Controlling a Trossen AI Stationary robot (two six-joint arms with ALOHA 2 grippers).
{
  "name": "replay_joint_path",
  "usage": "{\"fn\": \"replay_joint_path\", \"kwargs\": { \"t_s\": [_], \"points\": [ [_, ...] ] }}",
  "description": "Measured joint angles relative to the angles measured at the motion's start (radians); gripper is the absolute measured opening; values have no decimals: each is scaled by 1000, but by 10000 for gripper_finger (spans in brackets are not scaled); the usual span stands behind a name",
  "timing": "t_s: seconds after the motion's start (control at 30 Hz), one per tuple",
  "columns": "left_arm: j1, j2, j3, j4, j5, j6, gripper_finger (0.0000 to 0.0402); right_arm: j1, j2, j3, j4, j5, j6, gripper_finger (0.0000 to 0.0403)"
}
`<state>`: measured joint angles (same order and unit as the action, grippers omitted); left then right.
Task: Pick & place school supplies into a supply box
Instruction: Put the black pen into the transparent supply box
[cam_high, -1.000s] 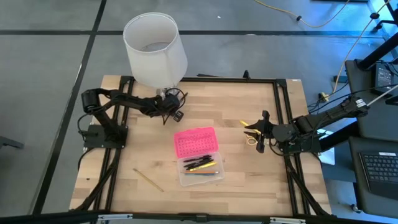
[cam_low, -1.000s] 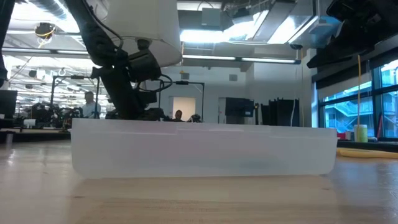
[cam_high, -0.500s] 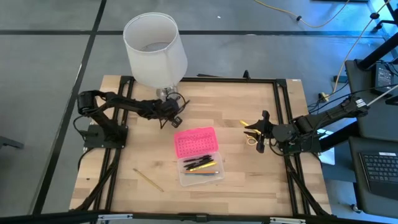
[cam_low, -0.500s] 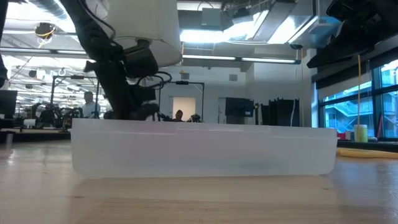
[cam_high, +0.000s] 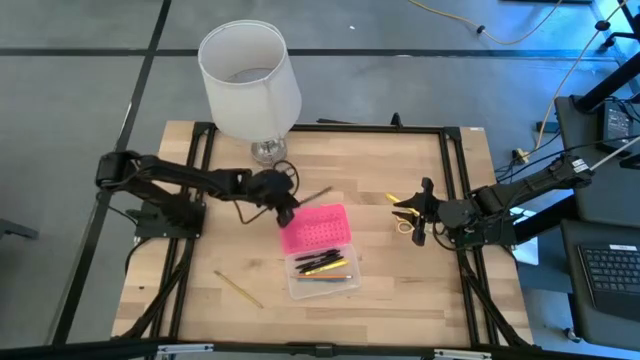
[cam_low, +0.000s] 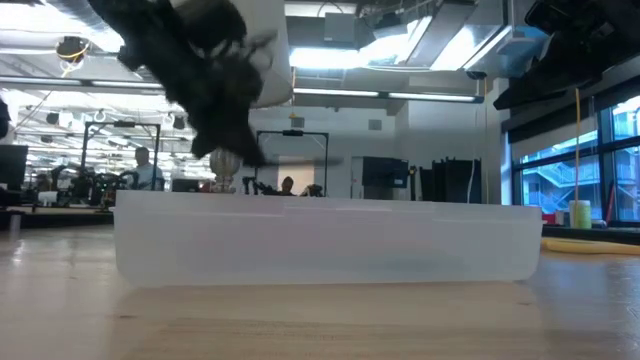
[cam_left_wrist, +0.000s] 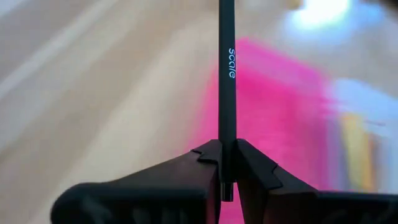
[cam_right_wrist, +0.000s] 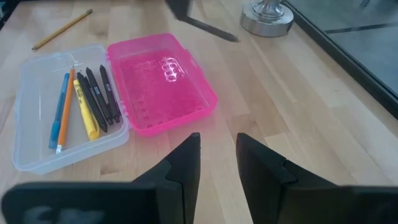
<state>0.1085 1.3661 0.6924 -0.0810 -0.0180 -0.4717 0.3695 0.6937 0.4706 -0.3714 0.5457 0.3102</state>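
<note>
Left wrist view: left fingers (cam_left_wrist: 227, 177) pinch a black pen (cam_left_wrist: 227, 74), carried above the supply box's pink lid (cam_high: 315, 228) for deposit. Right fingers (cam_right_wrist: 217, 155) stand spread, waiting.

Your left arm reached from its base at the table's left edge toward the middle, and the left gripper (cam_high: 287, 212) sat there with its fingers (cam_left_wrist: 186, 171) pinched tight on a thin black pen (cam_left_wrist: 227, 93) that stuck straight out ahead of them. Your right arm stayed folded by the table's right edge, its right gripper (cam_high: 419, 212) high over the wood, fingers (cam_right_wrist: 186, 162) slightly parted with nothing between them.
</note>
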Motion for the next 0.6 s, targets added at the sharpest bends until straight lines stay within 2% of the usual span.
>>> {"fn": "replay_joint_path", "kwargs": {
  "t_s": [0.23,0.47,0.6],
  "points": [
    [-204,17,147,-35,9,124,19,0,0,0,0,0,0,108],
    [-356,154,295,-247,-95,0,19,0,0,0,1,0,0,108],
    [-409,242,336,-253,-118,-62,19,0,0,0,0,1,0,108]
  ]
}}
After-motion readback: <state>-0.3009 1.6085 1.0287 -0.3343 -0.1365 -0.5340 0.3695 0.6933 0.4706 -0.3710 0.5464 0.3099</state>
